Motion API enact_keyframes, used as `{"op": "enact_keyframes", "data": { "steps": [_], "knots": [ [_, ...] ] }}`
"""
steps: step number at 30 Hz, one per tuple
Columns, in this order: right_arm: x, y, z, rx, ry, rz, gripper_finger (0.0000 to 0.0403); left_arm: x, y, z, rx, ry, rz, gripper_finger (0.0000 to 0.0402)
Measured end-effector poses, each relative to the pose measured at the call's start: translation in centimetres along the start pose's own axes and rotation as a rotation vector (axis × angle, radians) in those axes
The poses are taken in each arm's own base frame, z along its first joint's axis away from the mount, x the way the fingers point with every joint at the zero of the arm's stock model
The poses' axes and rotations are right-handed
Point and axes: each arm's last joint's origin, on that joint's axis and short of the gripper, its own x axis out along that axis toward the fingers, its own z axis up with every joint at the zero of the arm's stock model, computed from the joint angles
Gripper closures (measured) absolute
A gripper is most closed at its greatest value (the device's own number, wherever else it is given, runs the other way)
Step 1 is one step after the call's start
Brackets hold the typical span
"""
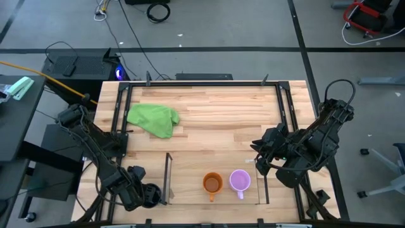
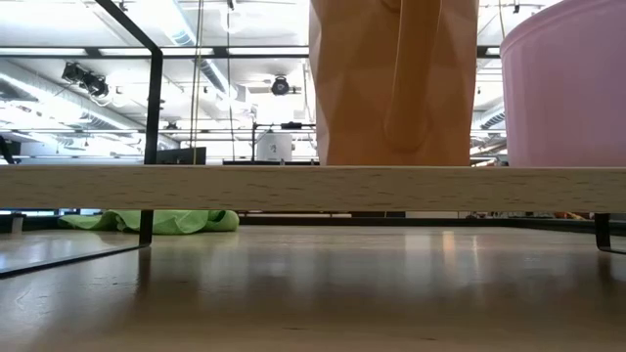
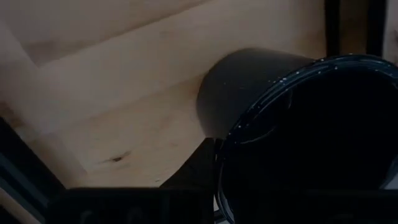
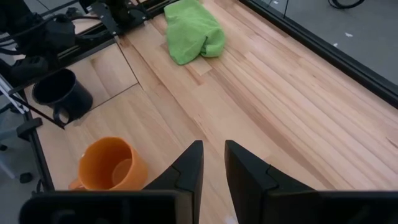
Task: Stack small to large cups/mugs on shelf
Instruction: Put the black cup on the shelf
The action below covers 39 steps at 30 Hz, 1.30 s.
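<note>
The orange mug (image 1: 212, 183) and the lilac mug (image 1: 240, 180) stand upright side by side on the light wood shelf (image 1: 190, 168), between its clear side panels (image 1: 168, 178). In the low view both stand on the shelf board (image 2: 293, 188). The dark mug (image 4: 62, 93) is outside the left panel, at my left gripper (image 1: 144, 195), which is shut on it. My right gripper (image 4: 212, 149) hovers near the shelf's right panel, behind the lilac mug. Its fingers stand a narrow gap apart and hold nothing. My left gripper holds the dark mug at its rim (image 3: 227, 149). One dark finger (image 3: 196, 171) lies against the outer wall just below the rim; the other finger is hidden by the mug. The mug's mouth faces up and its handle (image 4: 62, 116) points away from the gripper. Whether the mug is off the table, I cannot tell.
A crumpled green cloth (image 1: 154, 119) lies on the table at the far left, behind the shelf. Black frame rails (image 1: 120, 107) run along the table's left, right and far sides. Bare wood lies between the cloth and the right arm.
</note>
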Motion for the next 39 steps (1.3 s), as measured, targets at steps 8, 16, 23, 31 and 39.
{"op": "enact_keyframes", "data": {
  "steps": [8,16,23,31,39],
  "knots": [
    [0.0,0.0,0.0,-0.001,-0.009,-0.002,0.0329,-1.5,0.0,0.7,0.116,0.015,-0.041,0.0375],
    [0.0,0.0,0.0,0.004,-0.010,0.000,0.0329,-7.1,-0.1,0.8,0.174,0.108,-0.240,0.0375],
    [0.0,0.0,0.1,0.002,-0.020,-0.002,0.0329,-12.3,-0.5,0.7,0.273,0.163,-0.412,0.0375],
    [0.2,-0.1,0.3,0.009,-0.031,-0.014,0.0329,-18.4,-1.7,1.5,0.351,0.069,-0.602,0.0375],
    [0.9,-0.3,0.9,0.037,-0.037,-0.041,0.0329,-23.6,-2.8,4.7,0.478,-0.160,-0.698,0.0375]
  ]
}}
